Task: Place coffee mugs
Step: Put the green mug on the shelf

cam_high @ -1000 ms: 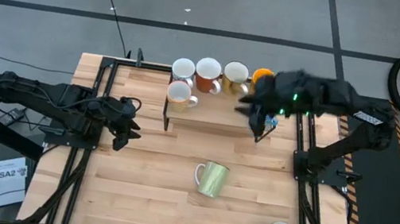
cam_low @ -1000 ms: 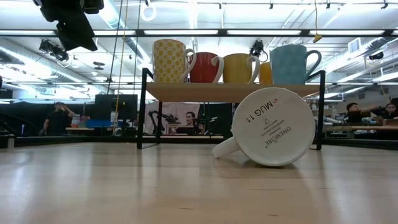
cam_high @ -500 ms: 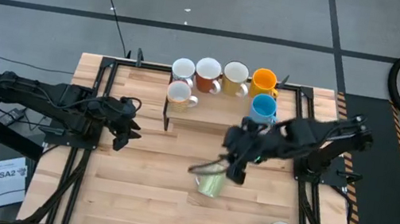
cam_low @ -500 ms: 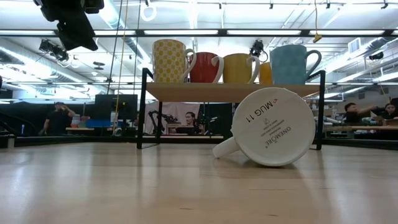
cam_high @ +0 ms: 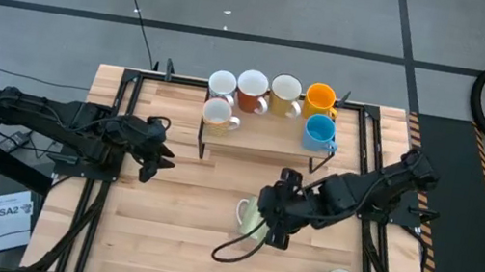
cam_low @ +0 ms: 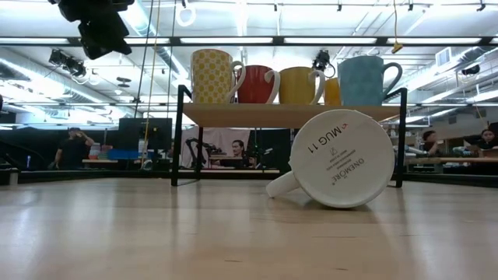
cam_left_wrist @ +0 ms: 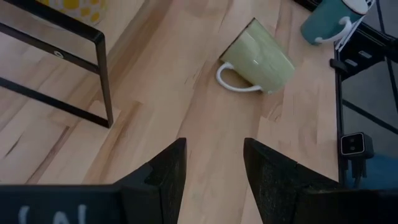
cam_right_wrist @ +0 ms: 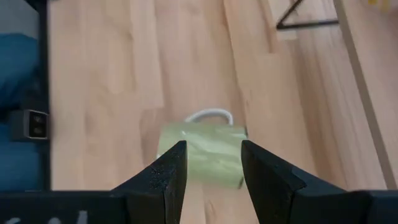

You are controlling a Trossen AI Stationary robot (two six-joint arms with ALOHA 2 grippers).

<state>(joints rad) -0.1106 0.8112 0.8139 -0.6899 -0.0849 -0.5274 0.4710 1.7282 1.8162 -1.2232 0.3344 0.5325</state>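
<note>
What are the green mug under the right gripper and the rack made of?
Green mug: looks like glazed ceramic, with a smooth, evenly coloured pale green wall and a white handle. It lies on its side below the right gripper, whose fingers are open.
Rack: light wood shelf with visible grain, on thin black bars, probably metal.
</note>
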